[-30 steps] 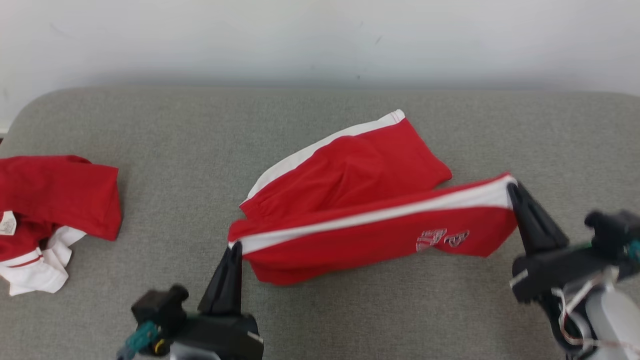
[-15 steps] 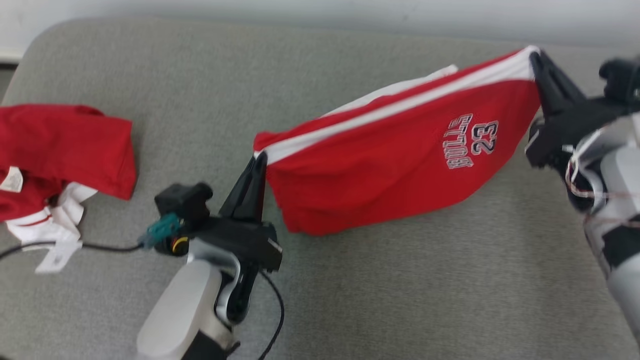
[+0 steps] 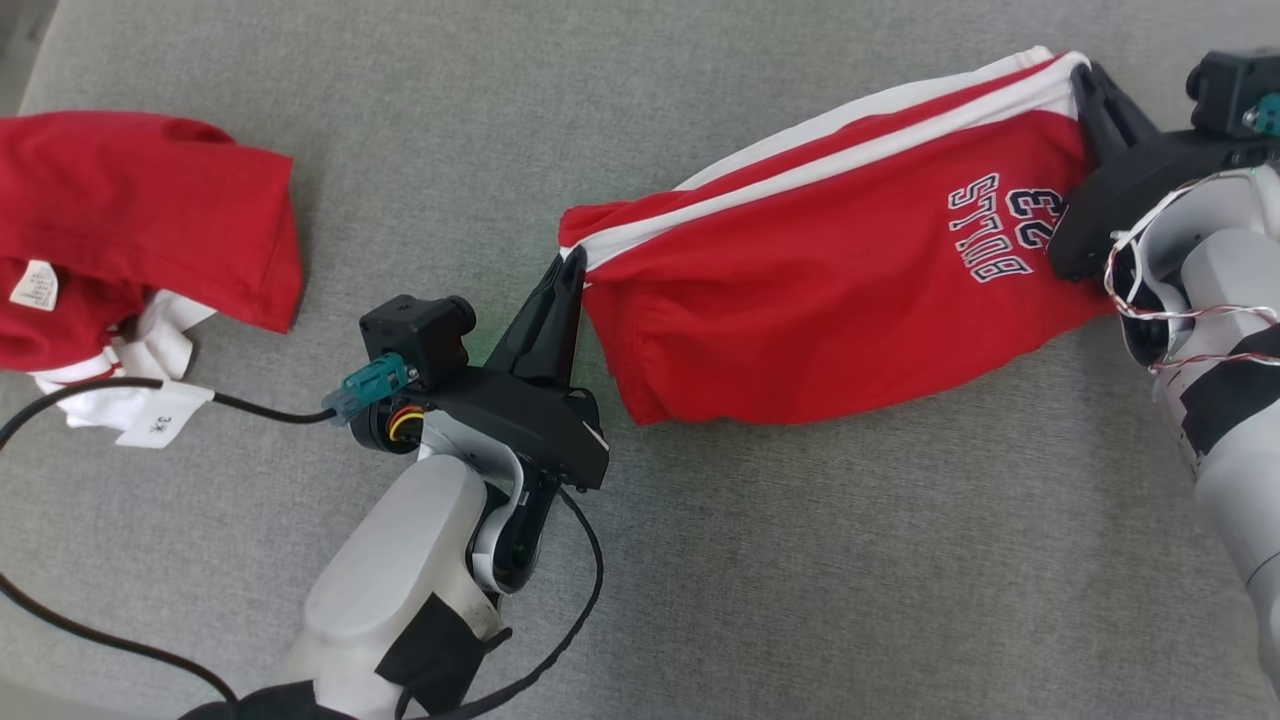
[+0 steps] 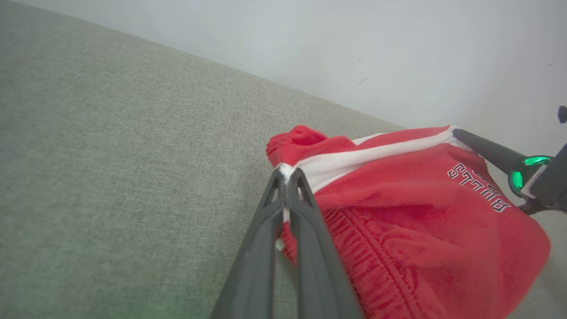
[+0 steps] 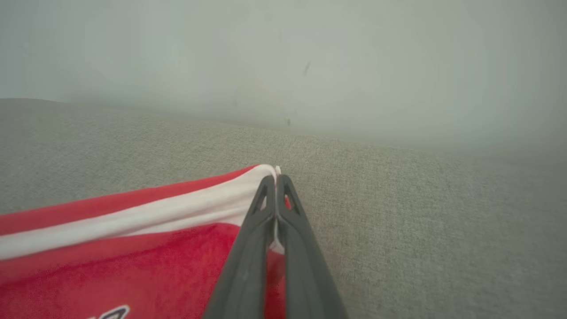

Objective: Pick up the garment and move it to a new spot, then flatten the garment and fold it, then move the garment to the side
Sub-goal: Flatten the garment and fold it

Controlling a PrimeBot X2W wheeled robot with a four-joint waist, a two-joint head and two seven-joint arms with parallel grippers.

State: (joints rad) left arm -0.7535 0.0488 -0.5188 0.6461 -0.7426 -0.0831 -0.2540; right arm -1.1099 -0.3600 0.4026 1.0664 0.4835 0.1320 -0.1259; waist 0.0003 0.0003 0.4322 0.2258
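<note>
A second ago one leg of the red shorts (image 3: 830, 300) lay spread on the surface. Now both legs hang together, stretched by the white-striped edge between the two grippers. The head camera has also tipped downward.

The left gripper (image 3: 572, 262) is clamped on the waistband corner and the right gripper (image 3: 1082, 75) is pinched shut on the hem corner. Whether the sagging lower edge touches the surface I cannot tell. The knit is soft, with "BULLS 23" stitched on it.

Beneath is a grey upholstered surface (image 3: 800, 560), coarsely woven, and behind it a plain pale wall (image 4: 354, 44). Well apart on the left lies a crumpled red-and-white garment (image 3: 140, 220), with a black cable (image 3: 80, 390) beside it.
</note>
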